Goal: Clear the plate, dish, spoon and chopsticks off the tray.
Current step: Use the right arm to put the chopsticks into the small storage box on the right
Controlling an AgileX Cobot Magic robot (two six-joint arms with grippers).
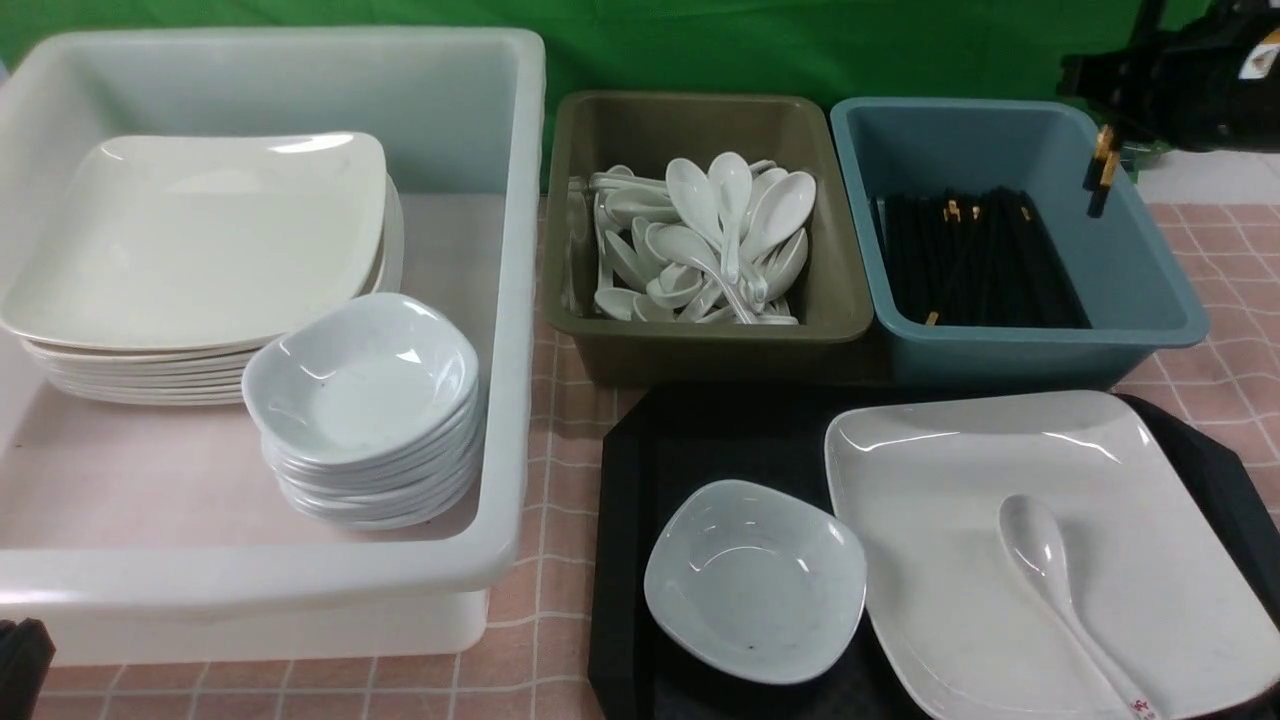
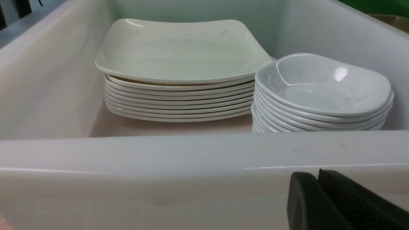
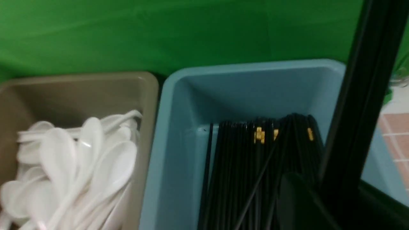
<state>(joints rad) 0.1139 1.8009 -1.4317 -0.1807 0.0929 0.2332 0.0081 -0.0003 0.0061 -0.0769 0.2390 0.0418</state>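
Observation:
The black tray (image 1: 700, 430) lies at the front right. On it stand the large white square plate (image 1: 1050, 500) and, to its left, the small pale dish (image 1: 755, 580). The white spoon (image 1: 1060, 590) rests on the plate, its red-marked handle end toward the front edge. My right gripper (image 1: 1100, 100) hangs above the blue tub's right side, shut on the black chopsticks (image 1: 1102, 170), whose gold ends point down. In the right wrist view the chopsticks (image 3: 364, 89) run out from the gripper (image 3: 319, 191). My left gripper (image 1: 15, 660) is shut and empty, low beside the white tub's front wall (image 2: 159, 179).
The white tub (image 1: 520, 300) holds a stack of square plates (image 1: 200, 250) and a stack of small dishes (image 1: 370, 400). An olive tub (image 1: 700, 340) holds several white spoons. The blue tub (image 1: 1150, 290) holds several black chopsticks (image 3: 255, 159). A pink checked cloth covers the table.

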